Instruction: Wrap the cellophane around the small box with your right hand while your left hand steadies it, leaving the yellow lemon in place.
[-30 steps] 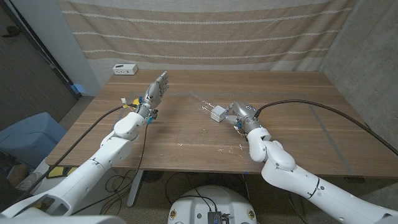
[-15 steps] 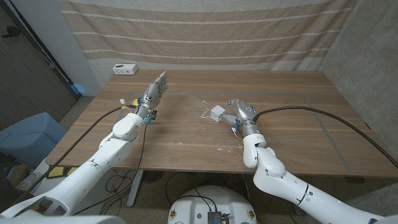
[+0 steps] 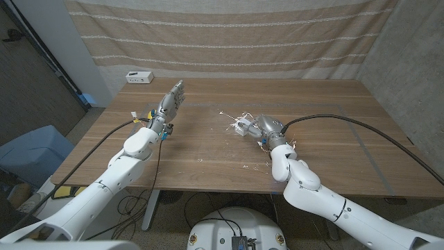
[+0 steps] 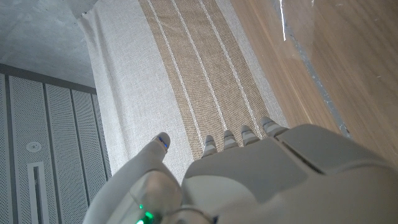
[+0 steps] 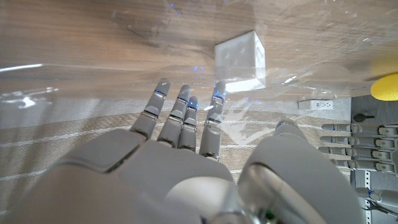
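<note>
Wooden table [image 3: 333,104] carries the box [image 3: 243,126] at centre, under crinkled cellophane [image 3: 232,119]. My right hand [image 3: 262,128] sits just beside it, fingers spread, gripping nothing, placed to gather film. My left hand [image 3: 173,101] stands open, well apart, not yet steadying. Lemon [image 5: 386,86] lies beyond.

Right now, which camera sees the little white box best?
The right wrist view: the small box shows big and clear beyond the right hand, under shiny cellophane. The head view shows it tiny beside that hand. The left wrist view shows table and curtain instead.
</note>
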You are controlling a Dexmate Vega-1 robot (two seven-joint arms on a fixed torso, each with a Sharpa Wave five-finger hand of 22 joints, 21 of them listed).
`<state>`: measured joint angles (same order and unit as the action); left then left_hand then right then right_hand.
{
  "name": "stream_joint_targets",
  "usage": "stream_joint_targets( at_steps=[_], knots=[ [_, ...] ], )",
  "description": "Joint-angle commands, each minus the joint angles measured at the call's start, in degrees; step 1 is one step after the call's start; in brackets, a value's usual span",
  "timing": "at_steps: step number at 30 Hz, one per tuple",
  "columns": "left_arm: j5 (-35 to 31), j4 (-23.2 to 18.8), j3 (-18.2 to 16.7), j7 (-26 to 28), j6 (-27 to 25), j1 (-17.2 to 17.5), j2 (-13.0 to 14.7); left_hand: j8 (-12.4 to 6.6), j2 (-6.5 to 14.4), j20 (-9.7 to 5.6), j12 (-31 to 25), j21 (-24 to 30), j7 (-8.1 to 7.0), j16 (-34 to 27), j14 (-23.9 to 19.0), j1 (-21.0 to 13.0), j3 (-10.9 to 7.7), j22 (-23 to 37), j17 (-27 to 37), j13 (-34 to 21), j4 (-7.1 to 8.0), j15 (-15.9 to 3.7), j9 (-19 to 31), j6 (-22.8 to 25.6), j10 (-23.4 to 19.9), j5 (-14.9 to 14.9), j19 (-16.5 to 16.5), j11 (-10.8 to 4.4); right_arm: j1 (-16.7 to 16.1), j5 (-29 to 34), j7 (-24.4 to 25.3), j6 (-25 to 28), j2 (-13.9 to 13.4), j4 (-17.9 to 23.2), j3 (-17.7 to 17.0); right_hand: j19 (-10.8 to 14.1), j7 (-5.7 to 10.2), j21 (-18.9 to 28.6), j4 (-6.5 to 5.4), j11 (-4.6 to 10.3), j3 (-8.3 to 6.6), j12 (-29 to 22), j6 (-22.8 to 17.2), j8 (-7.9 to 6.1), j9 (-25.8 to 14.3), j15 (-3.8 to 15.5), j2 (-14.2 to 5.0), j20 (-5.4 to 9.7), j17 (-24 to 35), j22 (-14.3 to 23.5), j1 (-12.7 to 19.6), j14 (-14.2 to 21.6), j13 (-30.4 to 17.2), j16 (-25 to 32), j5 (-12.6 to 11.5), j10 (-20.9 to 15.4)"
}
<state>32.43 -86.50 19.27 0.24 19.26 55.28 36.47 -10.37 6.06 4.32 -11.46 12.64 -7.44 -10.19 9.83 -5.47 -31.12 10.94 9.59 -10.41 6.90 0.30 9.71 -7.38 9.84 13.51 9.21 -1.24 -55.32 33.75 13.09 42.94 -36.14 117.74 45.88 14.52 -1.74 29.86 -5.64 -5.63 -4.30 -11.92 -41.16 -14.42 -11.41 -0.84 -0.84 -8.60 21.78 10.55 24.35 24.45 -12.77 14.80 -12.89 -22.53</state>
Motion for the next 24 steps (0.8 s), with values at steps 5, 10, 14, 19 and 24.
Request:
stream_joint_targets(
  at_steps=[5, 10, 14, 19, 24],
  knots=[
    [-0.6, -1.2, 0.1, 0.3, -1.4, 0.2, 0.8, 0.07, 3.4, 0.44, 0.1, 0.1, 0.0, 0.1, 6.3, -1.3, -0.95, 0.1, 0.1, -0.1, -0.41, 0.44, 0.3, -0.4, 3.7, -0.4, -0.1, 0.13, -3.8, -15.5, -1.6, -14.8, -6.8, 6.7, -8.2, -0.8, -0.13, -0.7, 0.05, -0.13, 0.41, -0.3, 1.3, 0.9, 0.0, -0.7, 0.37, -0.45, 0.0, 0.2, -0.6, -0.6, 0.0, -0.2, 0.2, -0.4],
    [-0.7, -1.3, 0.2, 0.3, -1.6, 0.1, 0.7, 0.06, 3.7, 0.46, 0.1, 0.1, -0.05, 0.1, 6.3, -1.7, -1.27, 0.1, 0.1, -0.1, -0.65, 0.51, 0.3, -0.5, 3.8, -0.5, -0.2, 0.24, -4.3, -21.4, -4.3, -20.3, -9.3, 8.5, -11.4, -0.8, -0.25, -0.8, -0.03, -0.19, 0.96, -0.3, 1.4, 1.1, 0.0, -0.83, 1.06, -0.78, 0.0, 0.2, -1.2, -0.5, 0.0, -0.1, 0.3, -0.6],
    [-0.4, -0.9, 0.4, -0.3, -1.5, -0.3, 0.5, 0.06, 3.8, 0.47, 0.1, 0.1, -0.04, 0.1, 6.3, -2.0, -1.53, 0.1, 0.1, -0.1, -0.84, 0.56, 0.3, -0.6, 3.8, -0.5, -0.2, 0.36, -5.0, -25.3, -5.4, -26.2, -11.0, 8.5, -13.6, -0.8, -0.45, -1.0, -0.13, -0.48, 1.59, -0.5, 1.6, 1.33, 0.0, -1.07, 1.85, -0.97, 0.0, 0.2, -2.0, -0.5, 0.0, -0.1, 0.3, -1.0],
    [-0.5, -0.6, 0.4, -0.4, -1.2, -0.4, 0.4, 0.04, 3.9, 0.44, 0.1, 0.1, -0.02, 0.1, 6.3, -2.3, -1.78, 0.1, 0.1, -0.1, -1.01, 0.57, 0.3, -0.6, 3.8, -0.6, -0.3, 0.34, -5.3, -29.1, -7.4, -31.7, -12.7, 8.1, -15.4, 2.5, -0.76, -0.1, 0.41, -0.67, 2.53, -1.4, 1.0, 1.48, 0.0, -0.28, 3.08, -1.22, -0.1, 0.3, -2.3, 2.8, 0.1, 1.4, -0.1, -3.9],
    [-1.0, -0.3, 0.8, -1.1, -1.1, -1.2, 0.6, 0.01, 4.0, 0.2, 0.0, 0.1, -0.08, 0.0, 6.2, -2.7, -2.02, 0.1, 0.1, -0.1, -1.24, 0.46, 0.3, -0.6, 3.7, -0.7, -0.3, 0.23, -5.6, -33.3, -9.5, -35.0, -13.3, 8.0, -16.9, 8.2, -1.55, 1.7, 1.15, -1.37, 2.57, -2.9, -1.2, 1.12, 0.0, -0.36, 2.48, -0.16, 0.1, 0.4, -1.8, 7.9, 0.0, 3.7, -0.8, -9.3]
  ],
)
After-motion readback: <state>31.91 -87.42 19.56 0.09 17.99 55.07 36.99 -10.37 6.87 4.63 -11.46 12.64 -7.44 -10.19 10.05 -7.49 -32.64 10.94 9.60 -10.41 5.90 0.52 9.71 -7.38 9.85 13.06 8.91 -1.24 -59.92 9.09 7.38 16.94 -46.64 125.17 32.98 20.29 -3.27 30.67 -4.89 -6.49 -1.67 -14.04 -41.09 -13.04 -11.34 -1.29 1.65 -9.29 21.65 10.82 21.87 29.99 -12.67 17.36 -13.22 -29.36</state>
